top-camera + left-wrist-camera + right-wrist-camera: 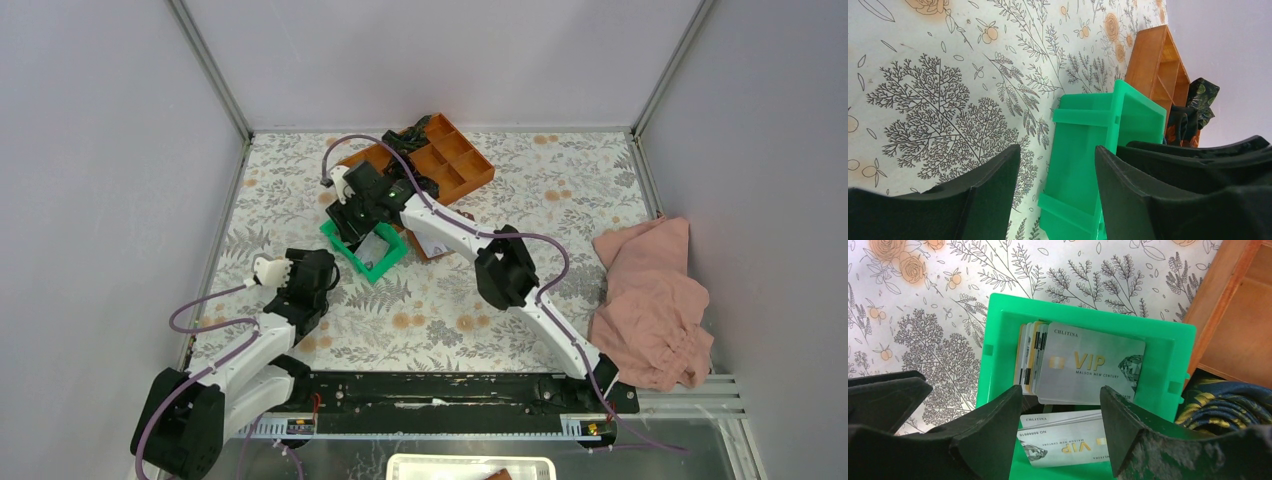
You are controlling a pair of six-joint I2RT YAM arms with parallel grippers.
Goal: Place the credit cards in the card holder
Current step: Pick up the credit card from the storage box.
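Note:
Several silver VIP credit cards lie in a green plastic tray (998, 315): a stack (1088, 365) leans at the far end and a loose card (1073, 440) lies nearer. My right gripper (1060, 392) is open just above the tray, its fingers either side of the loose card and holding nothing. In the top view it (356, 215) hovers over the tray (380, 268), where the cards (376, 245) show grey. My left gripper (325, 268) is open and empty, just left of the tray (1088, 165). The card holder is mostly hidden under the right forearm; a white face with a brown edge (428, 254) shows.
An orange compartment tray (440, 160) stands behind the green tray, with dark patterned cloth (1223, 405) lying in it. A pink cloth (650, 300) lies at the right edge. Grey walls enclose the floral table (450, 310).

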